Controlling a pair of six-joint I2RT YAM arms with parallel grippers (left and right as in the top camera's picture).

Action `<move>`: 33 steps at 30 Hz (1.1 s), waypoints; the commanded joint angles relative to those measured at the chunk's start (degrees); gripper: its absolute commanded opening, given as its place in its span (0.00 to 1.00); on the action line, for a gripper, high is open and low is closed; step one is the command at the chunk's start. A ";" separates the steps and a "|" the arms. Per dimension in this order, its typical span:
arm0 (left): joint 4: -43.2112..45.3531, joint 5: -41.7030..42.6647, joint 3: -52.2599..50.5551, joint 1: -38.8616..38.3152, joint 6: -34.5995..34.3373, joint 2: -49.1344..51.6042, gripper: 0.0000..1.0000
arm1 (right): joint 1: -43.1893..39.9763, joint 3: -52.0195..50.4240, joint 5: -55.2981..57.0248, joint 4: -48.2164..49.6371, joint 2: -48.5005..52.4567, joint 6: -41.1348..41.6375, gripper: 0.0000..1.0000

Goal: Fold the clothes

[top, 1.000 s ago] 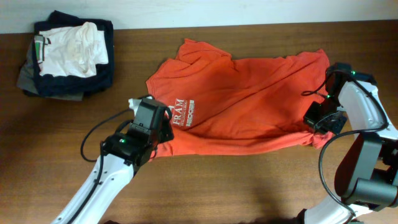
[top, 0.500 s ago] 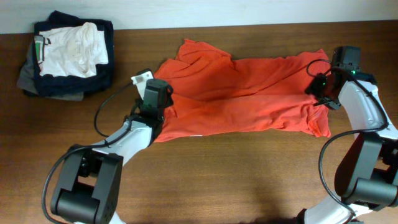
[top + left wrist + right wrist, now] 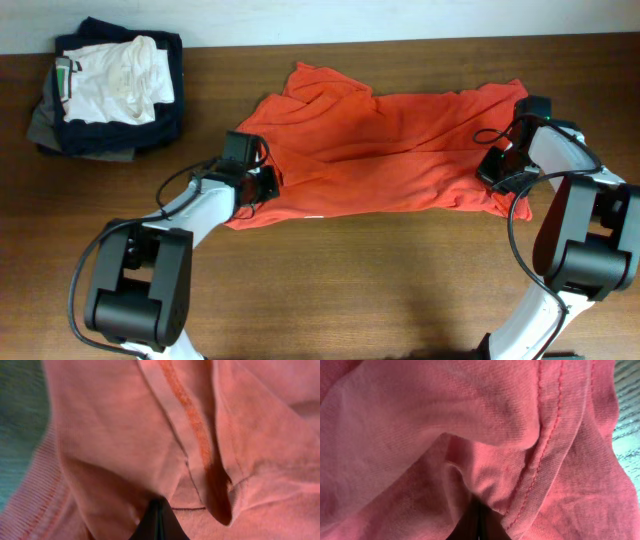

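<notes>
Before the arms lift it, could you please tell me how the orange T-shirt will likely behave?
Probably floppy: the T-shirt lies in soft folds, so it should sag between the left gripper and right gripper. Likely light: the thin knit bunches easily in both wrist views. Probably not slippery, since the cloth looks matte.

The shirt [image 3: 390, 150] is being shown in plain orange-red across the middle of the overhead view. In both wrist views it is being rendered as a paler salmon pink, with a brighter orange line being picked out along a seam [image 3: 192, 425]. The table [image 3: 350, 290] is being shown in dark brown wood grain. At ten o'clock, a pile of clothes [image 3: 110, 85] is being displayed in white, navy and grey. The left arm [image 3: 200, 210] and right arm [image 3: 560, 155] are being seen as white with black joints, and the left gripper [image 3: 258, 180] and right gripper [image 3: 497, 170] as black.
</notes>
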 commanded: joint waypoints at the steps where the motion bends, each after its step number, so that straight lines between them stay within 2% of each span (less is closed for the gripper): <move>1: -7.65 -1.62 -1.40 6.45 -0.72 4.31 0.01 | 0.48 -0.24 6.40 -2.08 3.21 5.81 0.04; 4: -17.97 0.11 -1.40 12.81 -5.07 4.28 0.01 | 0.48 -0.22 5.95 -5.97 3.19 6.16 0.04; 7: -27.02 0.74 -1.40 14.01 -7.26 2.08 0.01 | 0.42 -0.22 5.97 -11.45 2.73 7.04 0.04; 10: -36.72 1.14 -1.40 13.97 -7.28 -7.41 0.00 | 0.42 -0.22 6.64 -18.43 0.55 10.21 0.04; 13: -45.59 1.44 -1.42 13.94 -7.26 -21.07 0.00 | 0.42 -0.22 13.38 -27.19 -7.45 15.39 0.04; 15: -49.18 1.51 -1.42 12.92 -6.91 -29.11 0.00 | 0.52 -0.22 13.81 -29.51 -15.06 14.80 0.04; 16: -48.30 1.29 -1.42 12.13 -6.49 -32.39 0.00 | 0.59 -0.22 12.00 -28.81 -19.06 11.32 0.04; 17: -45.05 1.33 -1.42 11.39 -3.54 -35.26 0.06 | 0.59 -0.22 5.16 -25.22 -22.99 4.48 0.14; 18: -40.06 1.66 -1.42 10.88 -1.42 -36.50 0.29 | 0.59 -0.22 -4.39 -20.55 -24.90 -3.06 0.44; 19: -37.66 2.25 -1.42 10.73 -1.40 -36.35 0.29 | 0.59 -0.22 -9.09 -18.34 -24.92 -5.46 0.52; 20: -34.86 3.10 -1.42 10.56 -1.38 -35.69 0.28 | 0.63 -0.22 -11.47 -17.11 -24.55 -6.03 0.52; 21: -32.00 3.28 -1.42 9.90 -1.40 -33.99 0.17 | 1.57 -0.24 -12.37 -15.45 -23.43 -5.99 0.41; 22: -30.47 3.28 -1.42 8.81 -1.40 -30.95 0.10 | 2.84 -0.24 -12.28 -15.02 -21.92 -5.99 0.24; 23: -30.25 3.28 -1.42 7.98 -1.40 -27.74 0.10 | 3.87 -0.24 -12.09 -14.80 -20.70 -5.97 0.19; 24: -30.21 3.26 -1.42 7.32 -1.38 -23.96 0.10 | 4.87 -0.24 -11.89 -14.67 -19.26 -5.95 0.18; 25: -29.75 3.28 -1.42 6.99 -1.16 -19.89 0.10 | 6.27 -0.76 -11.82 -13.75 -17.22 -5.92 0.13; 26: -27.71 3.26 -1.42 6.93 -0.28 -13.18 0.05 | 7.65 -1.66 -11.50 -12.02 -14.97 -5.88 0.05; 28: -25.05 3.26 -1.42 6.93 -0.28 -7.67 0.04 | 8.35 -3.32 -11.04 -9.46 -11.21 -4.83 0.04; 33: -23.76 3.23 -1.42 6.97 -0.33 -1.64 0.04 | 8.35 -3.67 -7.87 -7.72 -1.95 -2.23 0.04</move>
